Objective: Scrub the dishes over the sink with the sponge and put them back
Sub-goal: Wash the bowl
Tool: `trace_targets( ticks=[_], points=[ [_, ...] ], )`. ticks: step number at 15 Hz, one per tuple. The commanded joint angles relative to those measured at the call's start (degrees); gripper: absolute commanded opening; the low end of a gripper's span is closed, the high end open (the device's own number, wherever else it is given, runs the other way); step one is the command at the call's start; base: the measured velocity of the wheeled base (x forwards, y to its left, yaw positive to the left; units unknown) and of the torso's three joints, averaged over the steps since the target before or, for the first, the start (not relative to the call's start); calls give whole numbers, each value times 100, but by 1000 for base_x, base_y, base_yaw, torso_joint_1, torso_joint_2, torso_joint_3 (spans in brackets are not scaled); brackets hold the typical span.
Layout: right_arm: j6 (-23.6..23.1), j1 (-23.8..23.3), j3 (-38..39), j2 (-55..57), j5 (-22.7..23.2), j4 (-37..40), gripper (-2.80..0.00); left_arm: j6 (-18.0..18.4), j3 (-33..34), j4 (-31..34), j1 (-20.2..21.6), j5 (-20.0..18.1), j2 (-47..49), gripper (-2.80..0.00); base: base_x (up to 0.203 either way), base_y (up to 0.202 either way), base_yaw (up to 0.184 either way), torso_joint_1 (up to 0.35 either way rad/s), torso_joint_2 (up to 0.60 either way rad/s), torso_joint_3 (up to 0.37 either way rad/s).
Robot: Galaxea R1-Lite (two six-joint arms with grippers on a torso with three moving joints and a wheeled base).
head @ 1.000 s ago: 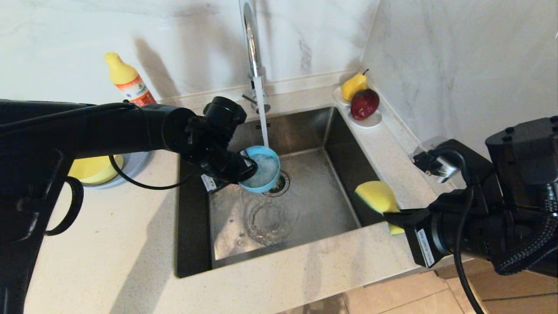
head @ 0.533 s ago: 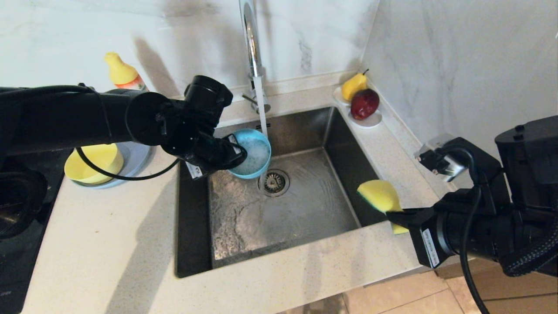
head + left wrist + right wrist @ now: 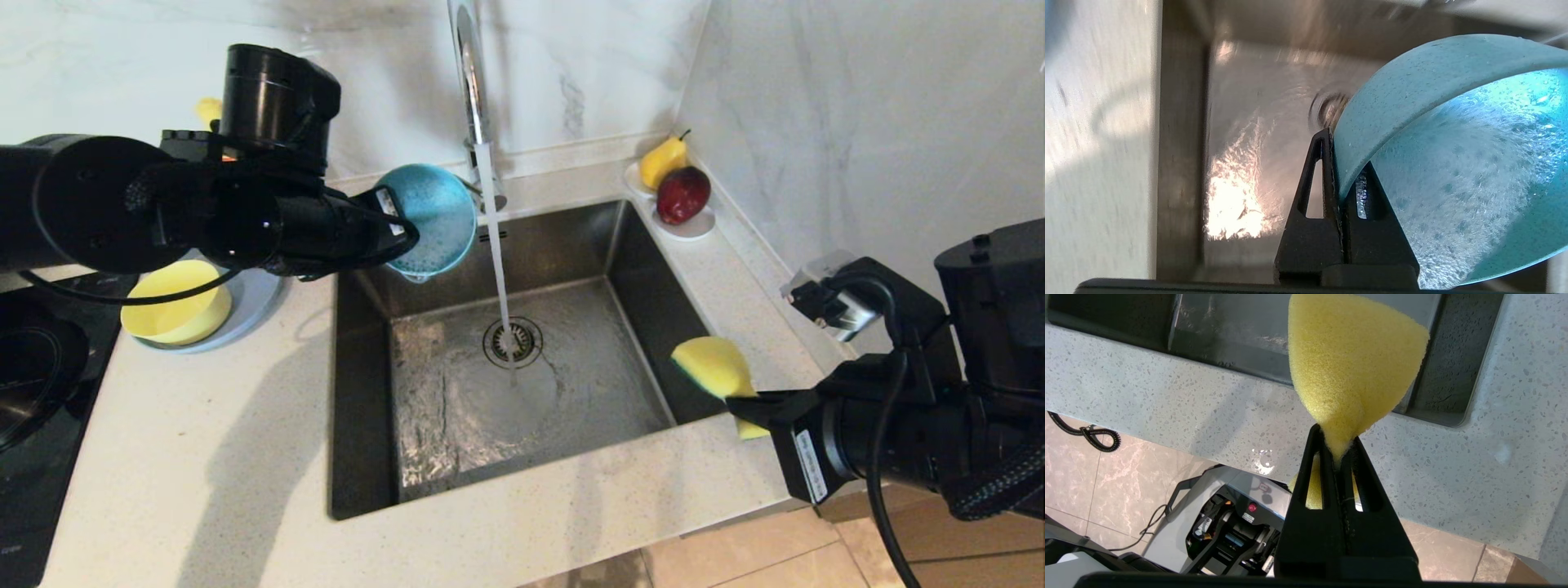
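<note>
The small bowl (image 3: 430, 219) is teal-blue with fine speckles and white foam inside; the sponge (image 3: 712, 367) is yellow with a green scouring side. The larger bowl (image 3: 175, 304) is pale yellow on a grey-blue plate (image 3: 255, 296). The table (image 3: 212, 457) is beige speckled stone, the sink (image 3: 522, 384) stainless grey.

Both arms are showing matte black housings with thick cylindrical links and black cables looping alongside. The left hand (image 3: 400, 233) and right hand (image 3: 739, 404) are each ending in slim black triangular fingers with slotted cut-outs, white labels sitting behind them. A braided black hose is running along the right arm.
</note>
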Motion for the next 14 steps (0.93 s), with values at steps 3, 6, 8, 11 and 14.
trace_targets(
  ticks=[3, 6, 8, 11, 14],
  points=[
    [-5, 1, 0, 113, -8, 2, -280, 1043, 1212, -2022, 32, 13, -621, -280, 0, 0, 0, 0, 0, 0],
    [-7, 1, 8, 140, 1, 2, -280, 1533, 1576, -2744, 49, 13, -799, -280, 0, 0, 0, 0, 0, 0],
    [2, 1, 35, 175, -8, -7, -280, 1628, 1744, -3223, 65, 6, -794, -280, 0, 0, 0, 0, 0, 0],
    [-7, 7, 35, 189, -8, -7, -280, 2052, 2132, -4183, 88, -43, -773, -280, 0, 0, 0, 0, 0, 0],
    [1, 10, 26, 236, -8, -16, -280, 2789, 2692, -5837, 100, -83, -657, -280, 0, 0, 0, 0, 0, 0]
  ],
)
